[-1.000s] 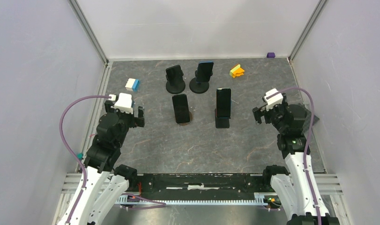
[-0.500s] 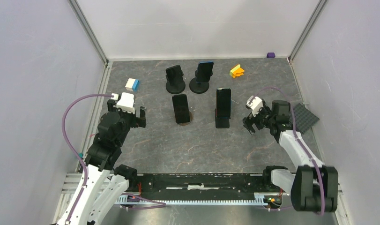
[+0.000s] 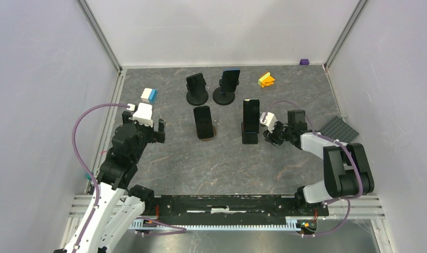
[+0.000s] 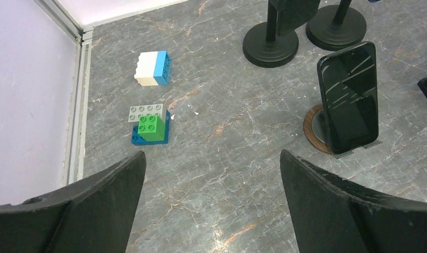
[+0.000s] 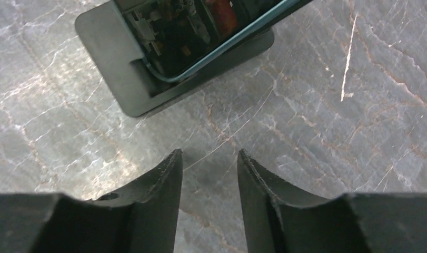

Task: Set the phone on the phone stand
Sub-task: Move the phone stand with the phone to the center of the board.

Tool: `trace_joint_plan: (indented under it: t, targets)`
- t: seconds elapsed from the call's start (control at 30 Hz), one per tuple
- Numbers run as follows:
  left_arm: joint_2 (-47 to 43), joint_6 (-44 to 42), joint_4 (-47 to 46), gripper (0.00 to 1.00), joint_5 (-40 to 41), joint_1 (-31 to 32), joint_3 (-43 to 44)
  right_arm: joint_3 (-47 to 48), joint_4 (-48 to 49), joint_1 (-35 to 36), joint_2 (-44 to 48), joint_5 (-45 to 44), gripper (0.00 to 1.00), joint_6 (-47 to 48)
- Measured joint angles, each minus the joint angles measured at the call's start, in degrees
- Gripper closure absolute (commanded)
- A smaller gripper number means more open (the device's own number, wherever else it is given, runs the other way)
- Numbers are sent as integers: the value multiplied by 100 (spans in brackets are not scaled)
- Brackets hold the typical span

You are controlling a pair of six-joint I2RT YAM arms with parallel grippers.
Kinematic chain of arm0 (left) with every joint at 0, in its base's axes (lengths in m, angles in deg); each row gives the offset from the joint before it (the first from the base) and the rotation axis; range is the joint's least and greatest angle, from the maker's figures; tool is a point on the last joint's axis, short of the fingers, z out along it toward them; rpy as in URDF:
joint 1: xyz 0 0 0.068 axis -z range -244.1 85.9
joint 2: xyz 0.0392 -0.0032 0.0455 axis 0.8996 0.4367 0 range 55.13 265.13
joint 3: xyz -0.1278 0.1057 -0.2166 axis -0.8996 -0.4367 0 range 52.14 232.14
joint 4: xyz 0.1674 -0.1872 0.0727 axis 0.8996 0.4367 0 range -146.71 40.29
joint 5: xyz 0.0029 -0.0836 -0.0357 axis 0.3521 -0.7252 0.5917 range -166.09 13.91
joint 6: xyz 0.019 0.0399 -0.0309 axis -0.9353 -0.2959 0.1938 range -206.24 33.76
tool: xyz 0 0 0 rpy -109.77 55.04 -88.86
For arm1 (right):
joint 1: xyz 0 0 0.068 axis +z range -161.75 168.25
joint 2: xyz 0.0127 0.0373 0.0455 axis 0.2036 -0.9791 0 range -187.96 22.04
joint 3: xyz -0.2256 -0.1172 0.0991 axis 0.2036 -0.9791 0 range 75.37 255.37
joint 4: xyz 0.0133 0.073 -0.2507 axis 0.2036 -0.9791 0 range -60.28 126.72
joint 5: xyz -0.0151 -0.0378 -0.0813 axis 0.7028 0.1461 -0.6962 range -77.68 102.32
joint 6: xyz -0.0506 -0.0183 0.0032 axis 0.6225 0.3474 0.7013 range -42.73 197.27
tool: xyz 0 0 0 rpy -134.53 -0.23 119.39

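We are seeing a glossy black phone (image 5: 200, 31) with a teal rim, leaning upright on a flat, matte rectangular stand (image 5: 103, 52) mid-table. The table (image 5: 332, 105) is a veined, grey, stone-like surface. The right gripper (image 5: 208, 158) is hovering low just beside the stand's base, its dull black fingers a narrow gap apart and holding nothing. The left gripper (image 4: 212, 155) is hanging spread wide. Compared with a second ago, the right arm is reaching much farther in toward the stand, while the left is barely shifting.
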Motion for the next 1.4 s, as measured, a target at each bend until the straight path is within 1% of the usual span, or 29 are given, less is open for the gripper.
trace_joint_plan:
  t: [0.17, 0.3, 0.43, 0.77, 1.1, 1.4]
  targets:
    - [28, 0, 0, 0, 0, -33, 2, 273, 232, 28, -404, 72, 70, -24]
    - [74, 0, 0, 0, -2, -72, 2, 535, 267, 37, -732, 236, 75, -79]
    - [85, 0, 0, 0, 0, -120, 7, 828, 227, 85, -1010, 417, 76, -151]
    - [85, 0, 7, 0, -2, -192, 44, 1191, 166, 210, -1464, 835, 77, -511]
    - [90, 2, 76, 0, -37, -247, 85, 1368, 151, 317, -1672, 951, 79, -680]
    - [111, 2, 136, 0, -120, -295, 138, 1867, -144, 442, -1991, 1001, 79, -780]
